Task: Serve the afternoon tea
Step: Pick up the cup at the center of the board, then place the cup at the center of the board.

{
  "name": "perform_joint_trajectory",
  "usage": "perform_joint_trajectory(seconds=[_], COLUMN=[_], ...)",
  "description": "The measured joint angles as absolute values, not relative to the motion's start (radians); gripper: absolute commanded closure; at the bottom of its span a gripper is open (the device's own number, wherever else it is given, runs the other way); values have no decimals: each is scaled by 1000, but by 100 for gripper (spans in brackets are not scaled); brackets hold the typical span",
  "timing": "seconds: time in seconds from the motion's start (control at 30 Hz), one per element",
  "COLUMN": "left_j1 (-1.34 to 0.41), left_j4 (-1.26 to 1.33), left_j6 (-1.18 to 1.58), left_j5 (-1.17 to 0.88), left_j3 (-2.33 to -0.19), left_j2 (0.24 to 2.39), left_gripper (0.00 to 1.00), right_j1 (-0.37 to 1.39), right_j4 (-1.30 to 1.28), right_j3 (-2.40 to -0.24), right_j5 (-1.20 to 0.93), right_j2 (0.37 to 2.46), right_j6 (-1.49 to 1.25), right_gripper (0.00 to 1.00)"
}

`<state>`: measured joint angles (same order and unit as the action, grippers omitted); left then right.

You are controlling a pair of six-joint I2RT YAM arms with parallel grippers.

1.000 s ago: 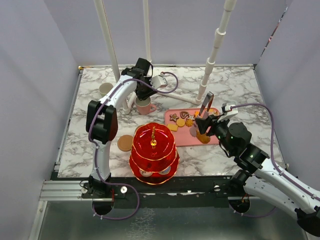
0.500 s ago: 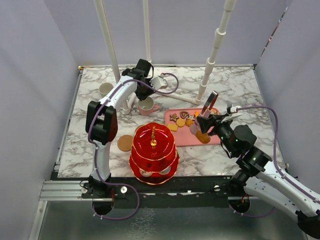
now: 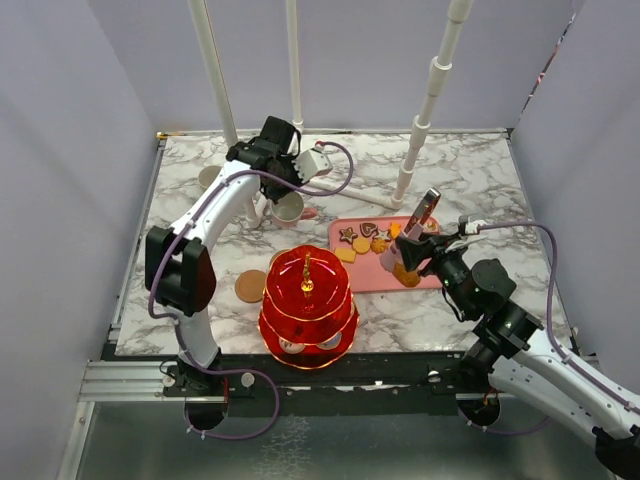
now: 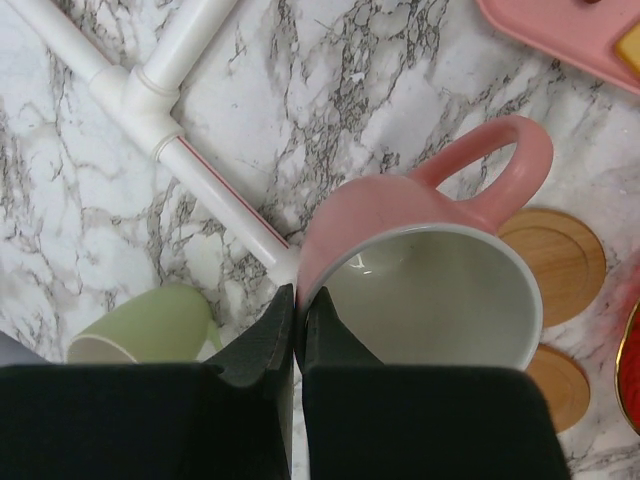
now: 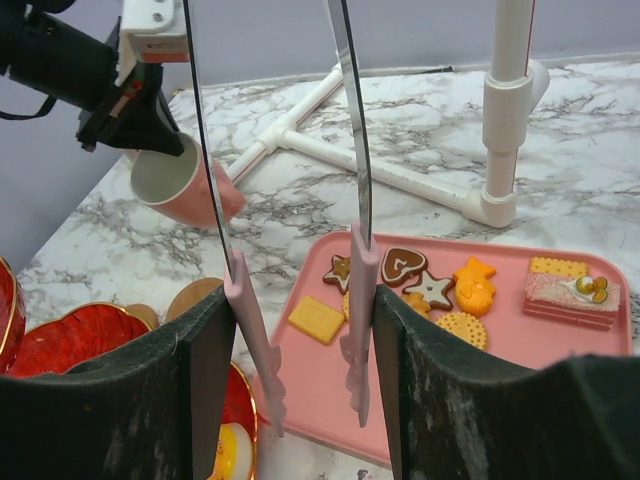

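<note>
My left gripper (image 4: 298, 310) is shut on the rim of the pink mug (image 4: 430, 280) and holds it tilted above the marble; in the top view the mug (image 3: 288, 208) hangs below that gripper (image 3: 276, 192). The pale green mug (image 4: 140, 330) lies below, to its left. Two brown coasters (image 4: 555, 260) (image 4: 560, 380) lie beside the red three-tier stand (image 3: 307, 300). My right gripper (image 5: 300, 330) is shut on pink-tipped tongs (image 5: 358, 300), their tips apart above the pink tray (image 5: 320, 390) of cookies (image 5: 400, 265).
A white pipe frame (image 5: 380, 165) with upright posts (image 3: 425, 110) lies on the marble behind the tray. A pink pastry slice (image 5: 565, 290) sits at the tray's right end. Grey walls enclose the table on three sides.
My left arm has lifted the pink mug and swung it a little left and back. My right gripper with the tongs has drifted slightly right over the tray.
</note>
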<state>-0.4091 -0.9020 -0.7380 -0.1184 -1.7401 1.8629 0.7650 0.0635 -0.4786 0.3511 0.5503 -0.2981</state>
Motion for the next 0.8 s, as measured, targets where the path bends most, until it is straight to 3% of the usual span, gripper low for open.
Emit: perform_joint_trajectory(seconds=[0.37, 0.8], left_j1=[-398, -243], left_j4=[-947, -1054], left_j6=[-737, -805], left_j5=[-56, -31], left_j3=[-1612, -1496], left_j2=[1685, 1525], left_gripper=[100, 100], right_j1=[765, 765], right_j4=[105, 126], right_j3=[-444, -439], right_j5=[350, 335], right_j2=[515, 496], right_j6=[-297, -286], right_gripper=[46, 46])
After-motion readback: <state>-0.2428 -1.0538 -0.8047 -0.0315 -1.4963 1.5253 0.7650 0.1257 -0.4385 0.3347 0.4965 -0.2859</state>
